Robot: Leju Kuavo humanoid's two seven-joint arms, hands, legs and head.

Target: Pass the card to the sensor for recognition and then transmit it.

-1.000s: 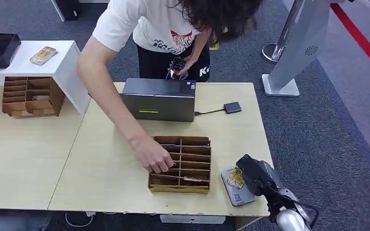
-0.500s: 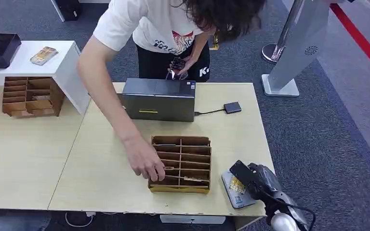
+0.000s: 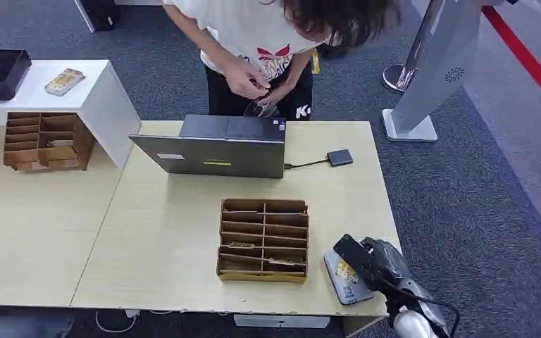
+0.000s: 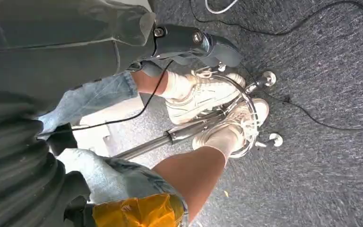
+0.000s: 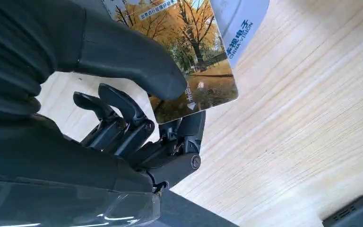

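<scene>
My right hand (image 3: 377, 264) hovers over the table's front right corner and pinches a card (image 3: 346, 270) printed with yellow autumn trees. In the right wrist view the thumb (image 5: 137, 61) presses the card (image 5: 194, 61) against the dark fingers (image 5: 123, 106). The card lies just above the flat grey sensor pad (image 3: 339, 285), whose pale labelled face (image 5: 243, 21) shows beyond the card's edge. My left hand (image 4: 194, 45) hangs beside the table with its fingers stretched out and nothing in them.
A cardboard slot organizer (image 3: 263, 239) stands mid-table, left of the sensor. Behind it sits an open grey laptop (image 3: 232, 148) and a small cabled device (image 3: 339, 156). A person (image 3: 260, 35) stands behind the table, hands at the chest. Someone's legs and a chair base (image 4: 208, 123) are near my left arm.
The person has pulled the arm out of the organizer and back to the chest. The left part of the laptop's lid, hidden by the arm before, is now uncovered. My right hand sank slightly toward the sensor.
</scene>
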